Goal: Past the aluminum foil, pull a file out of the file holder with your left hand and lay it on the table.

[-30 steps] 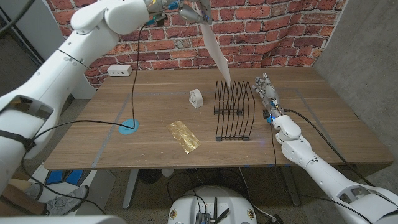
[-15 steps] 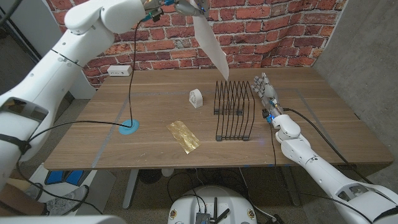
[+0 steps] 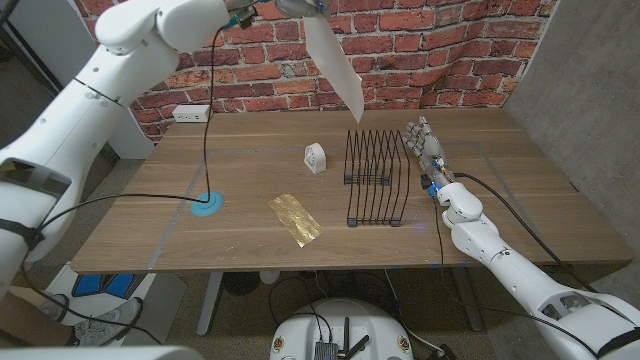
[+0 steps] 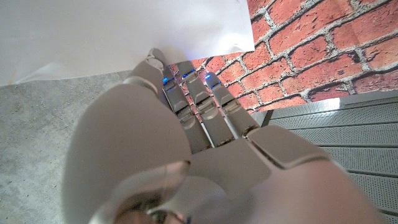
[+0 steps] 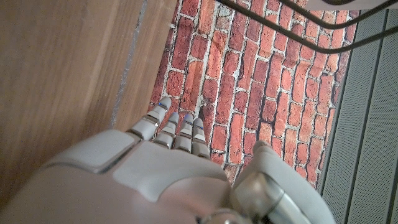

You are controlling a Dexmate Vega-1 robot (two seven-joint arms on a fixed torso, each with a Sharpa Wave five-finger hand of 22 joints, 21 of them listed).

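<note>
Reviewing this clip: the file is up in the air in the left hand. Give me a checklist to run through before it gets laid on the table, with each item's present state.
1. File held by left hand: ok, it hangs from the hand.
2. File clear of the file holder: ok, its lower corner is above the wires.
3. Bare wood free for laying it down: ok, table is open left of the holder.
4. Aluminum foil out of the way: ok, near the front edge.
5. Right hand clear: ok, beside the holder.
6. Grip firmness: cannot tell.
</note>
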